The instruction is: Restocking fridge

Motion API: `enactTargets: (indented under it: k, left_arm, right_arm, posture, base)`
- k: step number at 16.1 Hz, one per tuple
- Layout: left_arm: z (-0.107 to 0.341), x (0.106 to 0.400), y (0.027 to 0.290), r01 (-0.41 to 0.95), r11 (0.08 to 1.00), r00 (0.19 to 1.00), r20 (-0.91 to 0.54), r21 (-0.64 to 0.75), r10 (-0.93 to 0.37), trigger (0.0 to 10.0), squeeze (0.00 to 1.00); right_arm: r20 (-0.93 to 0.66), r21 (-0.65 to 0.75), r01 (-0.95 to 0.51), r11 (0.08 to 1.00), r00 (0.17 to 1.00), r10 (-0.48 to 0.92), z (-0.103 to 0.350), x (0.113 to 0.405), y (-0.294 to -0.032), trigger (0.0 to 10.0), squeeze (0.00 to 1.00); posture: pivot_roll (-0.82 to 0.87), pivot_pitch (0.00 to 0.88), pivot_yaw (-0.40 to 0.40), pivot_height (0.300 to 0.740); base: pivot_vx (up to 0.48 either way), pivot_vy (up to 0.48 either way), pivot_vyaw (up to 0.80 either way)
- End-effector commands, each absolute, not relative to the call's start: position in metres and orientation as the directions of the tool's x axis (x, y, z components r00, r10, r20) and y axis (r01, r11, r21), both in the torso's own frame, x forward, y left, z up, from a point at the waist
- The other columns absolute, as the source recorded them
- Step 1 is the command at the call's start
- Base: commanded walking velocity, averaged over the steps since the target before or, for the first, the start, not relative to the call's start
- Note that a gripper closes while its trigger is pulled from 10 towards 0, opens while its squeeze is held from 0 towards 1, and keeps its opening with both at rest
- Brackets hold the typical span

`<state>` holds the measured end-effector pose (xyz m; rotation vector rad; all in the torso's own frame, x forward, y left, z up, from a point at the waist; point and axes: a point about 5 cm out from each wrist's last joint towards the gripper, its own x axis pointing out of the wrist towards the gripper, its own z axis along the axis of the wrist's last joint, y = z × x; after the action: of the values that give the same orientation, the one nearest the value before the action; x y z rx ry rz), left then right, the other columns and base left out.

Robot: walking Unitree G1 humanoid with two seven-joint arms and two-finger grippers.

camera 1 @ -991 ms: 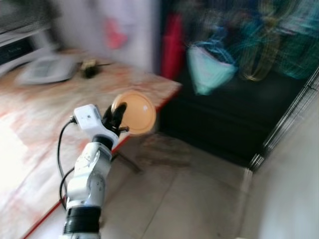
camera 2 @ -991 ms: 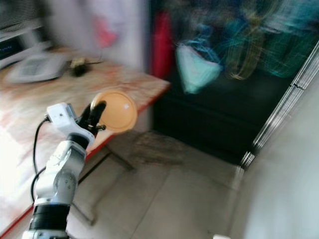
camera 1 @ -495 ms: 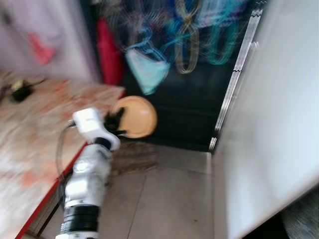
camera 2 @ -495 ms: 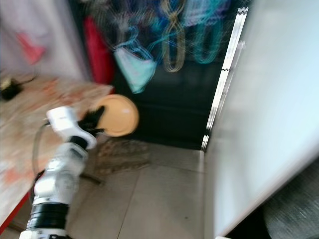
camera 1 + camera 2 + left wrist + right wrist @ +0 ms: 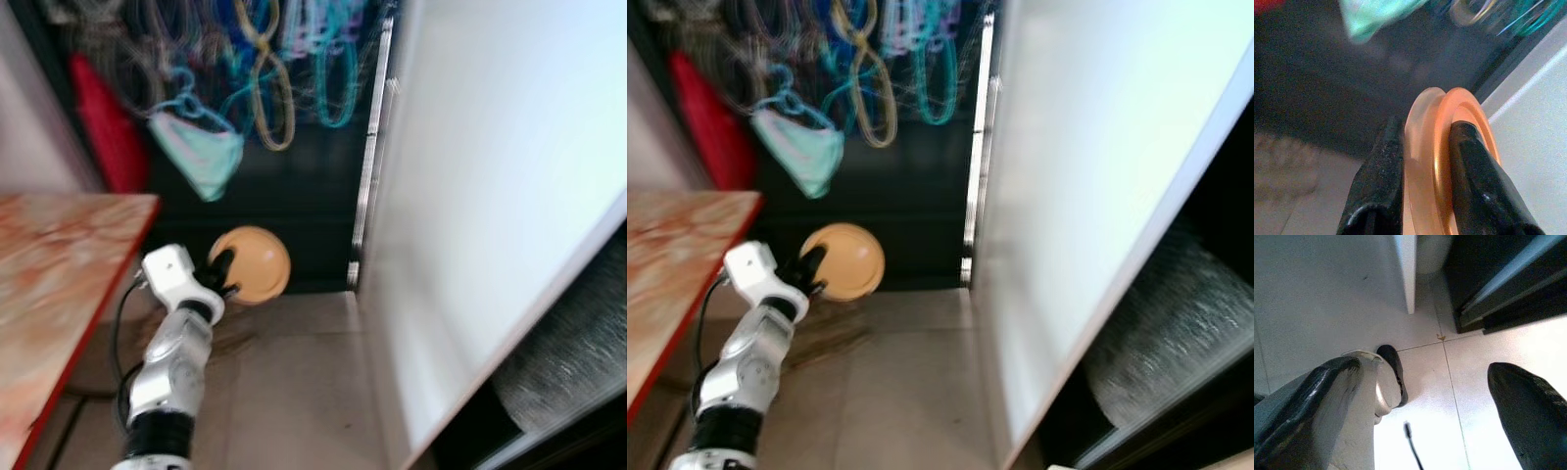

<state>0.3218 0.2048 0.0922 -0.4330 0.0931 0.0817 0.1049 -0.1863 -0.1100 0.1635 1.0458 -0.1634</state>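
Open floor [image 5: 294,382] is left between the counter [image 5: 59,264] on the left and the white door [image 5: 490,176] on the right. The far side is blocked by hanging cords [image 5: 265,88].

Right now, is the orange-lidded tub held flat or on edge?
On edge: the left hand grips the orange-lidded tub, its lid upright, above the floor.

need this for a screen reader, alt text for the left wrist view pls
Two black fingers of the left gripper clamp an orange-lidded tub on edge. Behind it are a dark recess, a blurred teal bag and a white panel.
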Motion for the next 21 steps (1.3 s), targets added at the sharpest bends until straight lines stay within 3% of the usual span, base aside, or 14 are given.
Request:
enactTargets:
  k: [1, 2, 4, 8, 21]
  left_arm:
    - [0.077, 0.319, 0.209, -0.133, 0.902, 0.985, -0.156, -0.410, 0.074, 10.0, 0.00]
    - [0.077, 0.319, 0.209, -0.133, 0.902, 0.985, -0.156, -0.410, 0.074, 10.0, 0.00]
    - [0.039, 0.306, 0.222, -0.234, 0.886, 0.942, -0.318, -0.399, 0.106, 10.0, 0.00]
    - [0.002, 0.287, 0.229, -0.337, 0.869, 0.856, -0.502, -0.362, 0.123, 10.0, 0.00]
    - [-0.035, 0.248, 0.241, -0.480, 0.841, 0.715, -0.667, -0.248, 0.212, 10.0, 0.00]
  right_arm:
    - [-0.900, 0.052, 0.209, 0.977, 0.433, -0.045, -0.115, 0.089, -0.184, 10.0, 0.00]
    - [-0.900, 0.052, 0.209, 0.977, 0.433, -0.045, -0.115, 0.089, -0.184, 10.0, 0.00]
    - [-0.898, 0.056, 0.209, 0.976, 0.437, -0.042, -0.114, 0.092, -0.183, 10.0, 0.00]
    - [-0.895, 0.062, 0.214, 0.975, 0.445, -0.041, -0.114, 0.098, -0.180, 10.0, 0.00]
    - [-0.874, 0.044, 0.316, 0.948, 0.471, -0.116, -0.113, 0.098, -0.178, 10.0, 0.00]
  posture:
    - [-0.07, 0.000, 0.054, 0.740]
    - [-0.07, 0.000, 0.054, 0.740]
    - [-0.08, 0.000, 0.056, 0.740]
    - [-0.08, 0.000, 0.070, 0.740]
    - [-0.15, 0.000, 0.085, 0.740]
  base:
    - [0.000, 0.000, -0.79]
    - [0.000, 0.000, -0.79]
    - [0.000, 0.000, -0.78]
    - [0.000, 0.000, -0.78]
    - [0.000, 0.000, -0.78]
